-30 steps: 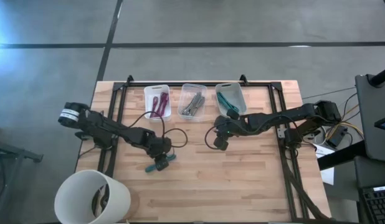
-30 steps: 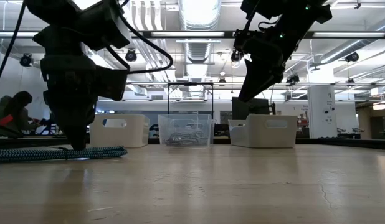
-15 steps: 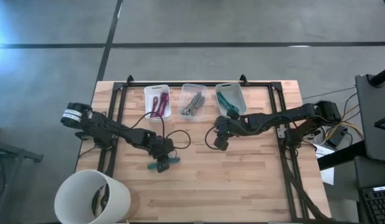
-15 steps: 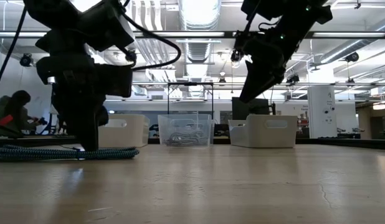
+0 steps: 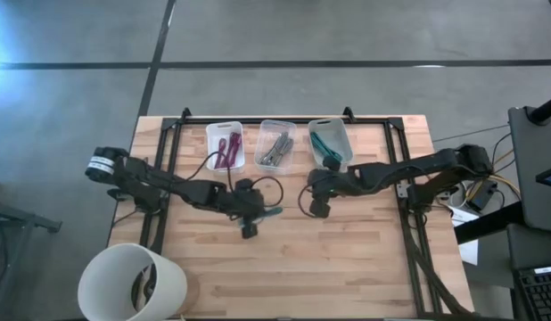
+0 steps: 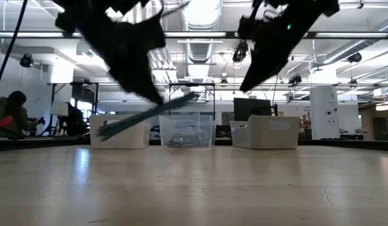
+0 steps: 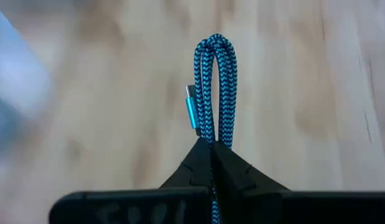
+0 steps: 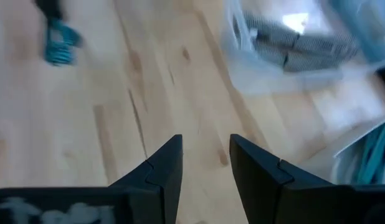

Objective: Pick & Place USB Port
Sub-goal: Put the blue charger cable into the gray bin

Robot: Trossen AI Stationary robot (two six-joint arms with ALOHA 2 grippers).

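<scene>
The teal-and-black braided USB cable (image 5: 268, 212), folded into a short bundle, is in my left gripper (image 5: 255, 212) near the table's middle. In the left wrist view the bundle's looped end (image 7: 215, 74) and a blue metal plug (image 7: 190, 113) stick out past the shut fingers. In the low view the cable (image 6: 147, 117) hangs tilted above the tabletop. My right gripper (image 5: 318, 209) hovers open just to its right, in front of the teal-cable bin (image 5: 330, 141), holding nothing. My left gripper pinches the folded cable bundle between its two fingers, across several strands (image 7: 213, 134) a short way back from the looped end. The strands run out along the fingers. The bundle is lifted clear of the table and tilted, with its loop end higher (image 6: 184, 99).
Three bins stand along the far edge: one with purple cables (image 5: 225, 147), a clear one with grey cables (image 5: 276, 145), and the one with teal cables. A large white bucket (image 5: 133, 283) sits off the near left corner. Bare wood lies toward the near edge.
My left gripper has moved toward the table's right and risen, carrying the cable. The bundle, which lay flat on the table a second ago, is now lifted clear and tilted. The right arm has barely moved.
</scene>
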